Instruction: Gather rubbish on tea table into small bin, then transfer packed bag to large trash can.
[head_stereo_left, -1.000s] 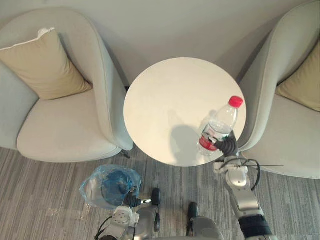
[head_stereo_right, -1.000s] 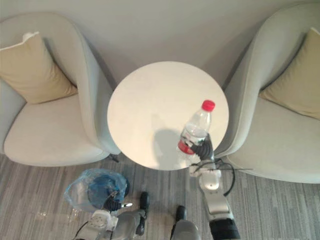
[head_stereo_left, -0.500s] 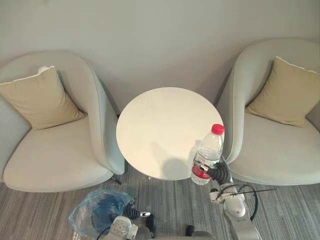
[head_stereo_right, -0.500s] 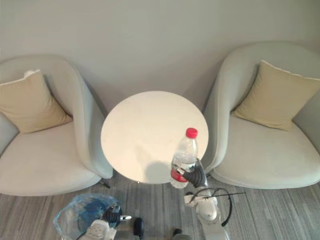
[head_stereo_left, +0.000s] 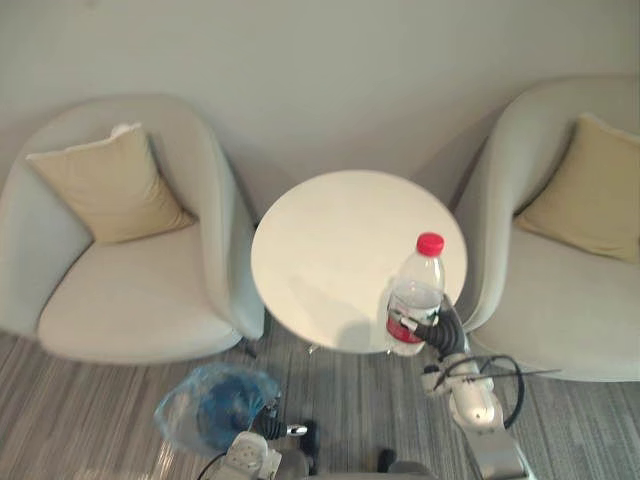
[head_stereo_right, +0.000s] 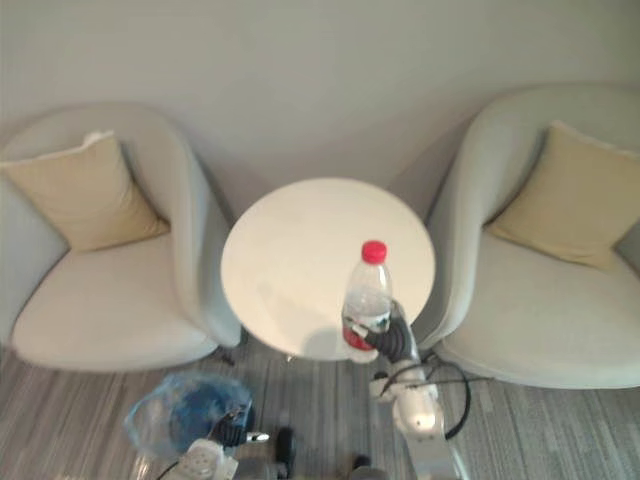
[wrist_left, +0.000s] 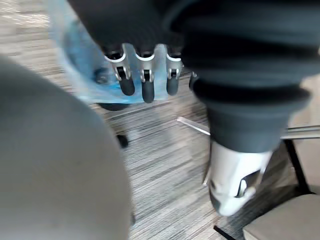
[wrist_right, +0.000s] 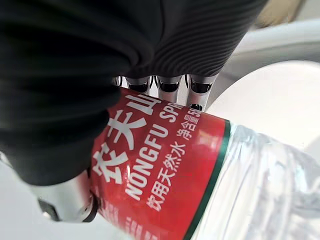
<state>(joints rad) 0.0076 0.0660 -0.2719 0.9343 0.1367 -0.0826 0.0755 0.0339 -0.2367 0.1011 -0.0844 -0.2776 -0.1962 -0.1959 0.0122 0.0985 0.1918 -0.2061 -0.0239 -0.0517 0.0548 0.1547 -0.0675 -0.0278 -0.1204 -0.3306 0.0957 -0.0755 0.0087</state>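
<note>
Water bottle (head_stereo_left: 415, 295), red cap: upright, my right hand (head_stereo_left: 445, 325) wrapped round its red label, at the 5 o'clock rim of the round tea table (head_stereo_left: 330, 240). My left hand (wrist_left: 143, 82) has its fingers spread open beside the blue bin bag (head_stereo_left: 215, 405), which sits on the floor at 7 o'clock from the table.

On grey carpet (head_stereo_left: 80, 400) stand round table (head_stereo_left: 340, 250) and blue-bagged bin (head_stereo_left: 215, 405).

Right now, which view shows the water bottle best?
The left eye view: the whole water bottle, red cap to base, held in the right hand at the table's near edge. The right eye view matches it. The right wrist view shows its red label and clear body close up, against the fingers.
</note>
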